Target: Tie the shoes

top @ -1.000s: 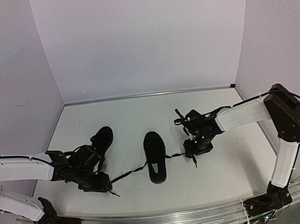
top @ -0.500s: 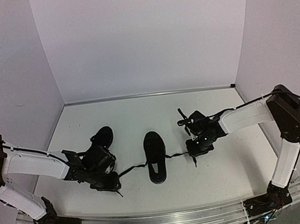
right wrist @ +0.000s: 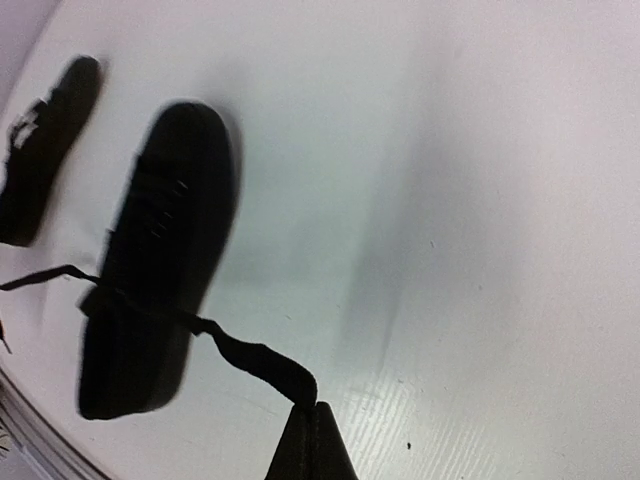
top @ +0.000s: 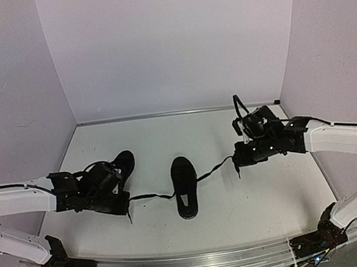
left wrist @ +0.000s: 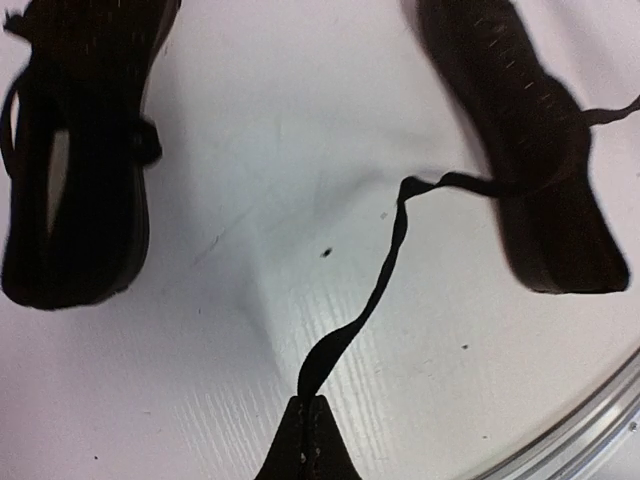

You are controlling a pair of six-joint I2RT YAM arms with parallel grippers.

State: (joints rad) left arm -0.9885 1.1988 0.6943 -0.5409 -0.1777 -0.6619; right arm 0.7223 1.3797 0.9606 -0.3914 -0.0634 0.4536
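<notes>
Top external view: one black shoe (top: 185,195) lies mid-table, toe pointing far. The second shoe (top: 120,167) sits to its left, beside the left gripper (top: 125,205). The right gripper (top: 237,157) is to the right.

Left wrist view: closed fingers (left wrist: 310,440) grasp the left lace end (left wrist: 375,290), which leads to the middle shoe.

Right wrist view: the right gripper is clenched on the right lace end (right wrist: 250,355).

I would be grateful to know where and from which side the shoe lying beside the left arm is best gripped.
Probably across its narrow middle, by the opening's rim, from above: the shoe lies sole down, long and slim. The left claw, shut on the lace of the middle shoe, must let go first.
</notes>
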